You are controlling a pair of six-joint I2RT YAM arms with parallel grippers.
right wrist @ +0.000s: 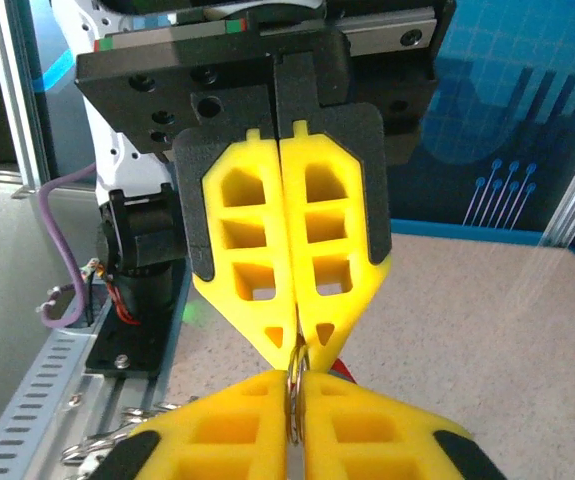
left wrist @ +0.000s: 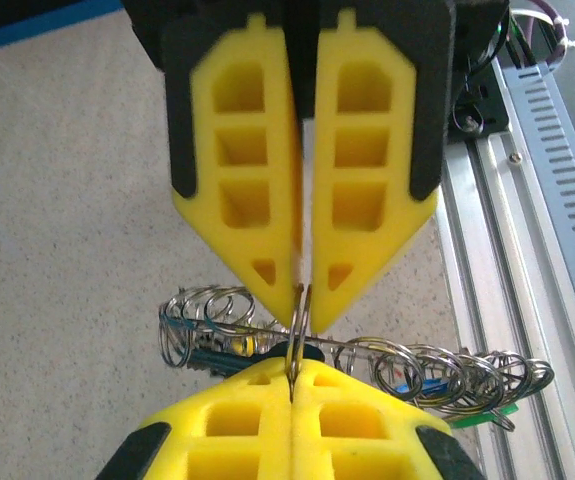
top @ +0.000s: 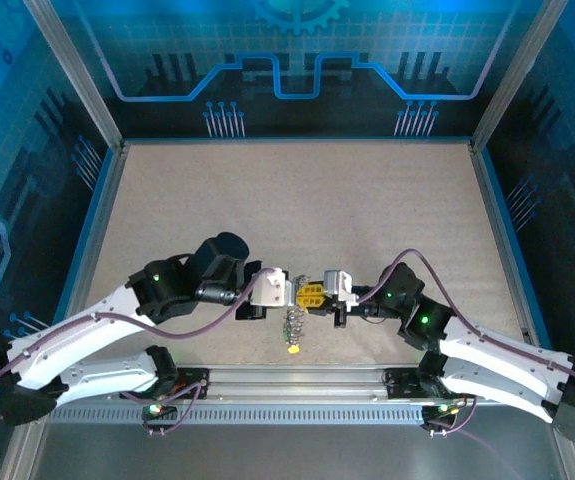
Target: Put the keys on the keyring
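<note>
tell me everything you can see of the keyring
The keyring shows edge-on as a thin grey metal loop, upright, near the front rail. The left claw and right claw meet at it from opposite sides, the left shut on it, the right opening. A string of small silvery wire rings runs across behind it; whether it's threaded on is unclear.

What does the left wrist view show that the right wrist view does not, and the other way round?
Left wrist, not right wrist: a blue piece and a green piece among the silver wire rings, probably key heads.
Right wrist, not left wrist: the left arm's white body and the patterned blue back wall.
Both: the left gripper and right gripper tip to tip, the left shut on the thin keyring, the right opening; some wire rings; the aluminium rail.
</note>
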